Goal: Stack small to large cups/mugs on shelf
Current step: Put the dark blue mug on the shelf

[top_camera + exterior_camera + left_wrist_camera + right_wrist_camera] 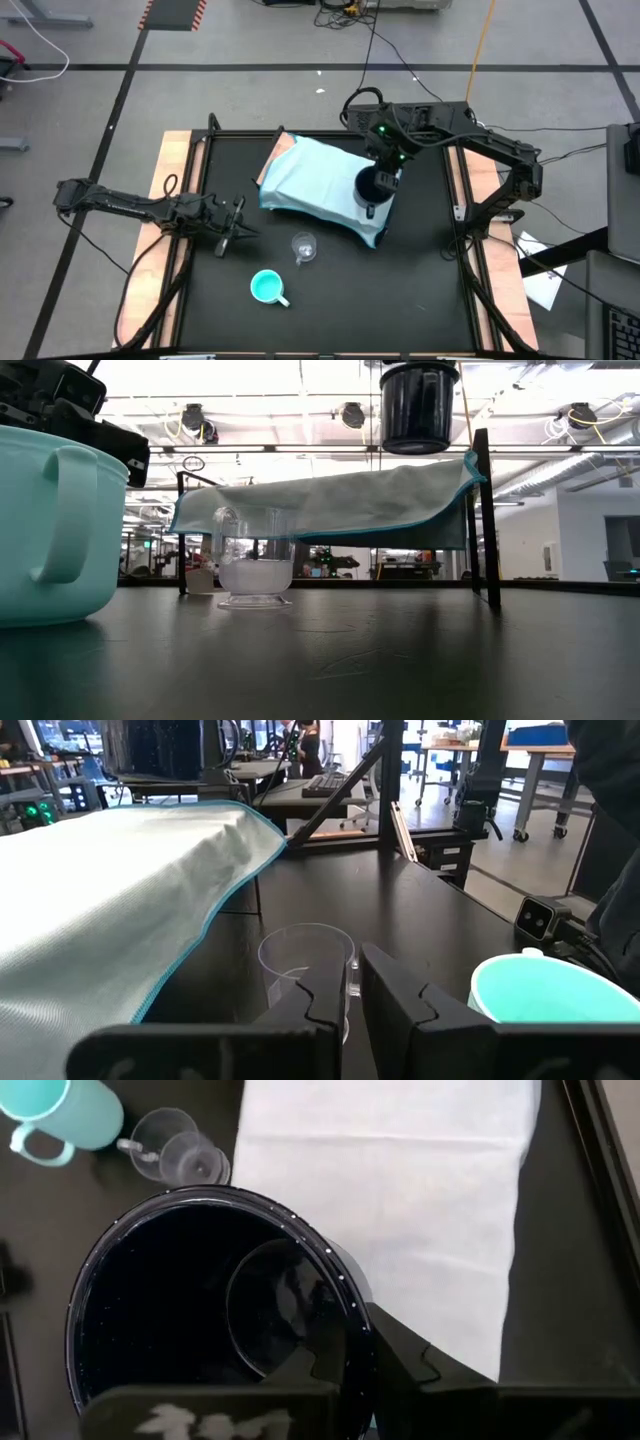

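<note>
Black mug held over the shelf, two smaller cups down on the table.

The light blue shelf point(310, 175) stood at the table's far middle. Above its right end, the right gripper point(378, 186) pinched the rim of the black mug point(419, 405), clear of the cloth surface. The teal mug point(267, 287) and then the tiny clear glass cup point(303, 246) sat on the black tabletop point(420, 290) in front of the shelf. The left gripper point(238, 233) rested low at the table's left, fingers nearly pressed together, holding nothing.

A black table point(330, 300) with wooden side strips point(150, 260); cables point(350, 15) trail across the grey floor; papers, perhaps, lie right point(545, 280); desks behind point(470, 760).
</note>
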